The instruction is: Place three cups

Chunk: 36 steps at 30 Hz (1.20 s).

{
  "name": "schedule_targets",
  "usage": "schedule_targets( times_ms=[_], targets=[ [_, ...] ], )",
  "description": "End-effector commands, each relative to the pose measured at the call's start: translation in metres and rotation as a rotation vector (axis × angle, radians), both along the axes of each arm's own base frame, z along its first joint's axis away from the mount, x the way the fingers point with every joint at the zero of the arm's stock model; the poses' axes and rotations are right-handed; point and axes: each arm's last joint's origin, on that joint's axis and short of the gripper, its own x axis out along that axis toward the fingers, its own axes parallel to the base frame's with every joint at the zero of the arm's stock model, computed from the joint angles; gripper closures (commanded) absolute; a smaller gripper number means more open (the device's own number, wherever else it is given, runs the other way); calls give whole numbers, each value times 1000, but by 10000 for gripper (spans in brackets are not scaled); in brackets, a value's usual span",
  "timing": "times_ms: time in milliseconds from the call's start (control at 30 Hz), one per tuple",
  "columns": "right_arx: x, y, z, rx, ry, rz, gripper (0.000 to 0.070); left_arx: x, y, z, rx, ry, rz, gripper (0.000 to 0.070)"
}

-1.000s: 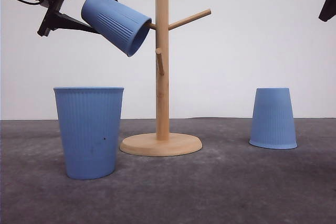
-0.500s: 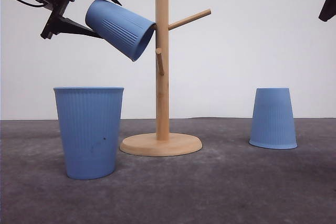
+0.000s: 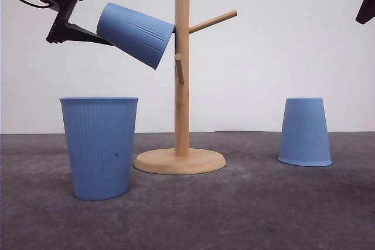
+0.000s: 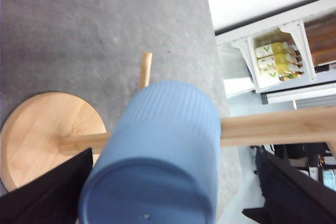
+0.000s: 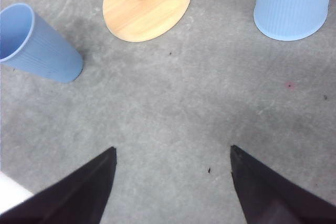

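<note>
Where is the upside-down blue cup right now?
In the front view the upside-down cup stands on the grey table, on the right side, apart from the wooden stand to its left.

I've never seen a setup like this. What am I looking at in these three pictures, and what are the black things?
This is a two-armed robot at a grey table. One picture looks forward over the table; the other two come from cameras on each wrist. The black shapes are the arms' jaws. The left gripper holds a blue cup tilted, its mouth against a wooden stand with pegs. On the table an upright cup stands left of the stand, and an upside-down cup stands to its right. The right gripper hangs open above the table, holding nothing.
</note>
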Motion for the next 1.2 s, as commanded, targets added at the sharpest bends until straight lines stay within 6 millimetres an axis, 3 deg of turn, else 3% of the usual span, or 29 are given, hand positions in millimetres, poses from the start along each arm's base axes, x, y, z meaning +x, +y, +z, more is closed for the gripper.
schedule_targets(
  times_ms=[0,367,667,967,1067,1167],
  targets=[
    [1,1,5,3,-24,10,266,5,2,-1,10,-19,-18,96],
    [1,1,5,3,-24,10,266,-10,35,-13,111,61,-35,101],
    [1,1,5,3,-24,10,266,-41,54,2,187,42,-68,102],
    [1,1,5,3,-23,9,266,-93,59,48,387,-154,21,135],
    [1,1,5,3,-23,9,266,-117,59,57,469,-225,79,200],
    [1,1,5,2,-25,9,266,-142,59,59,473,-318,121,201]
  ],
)
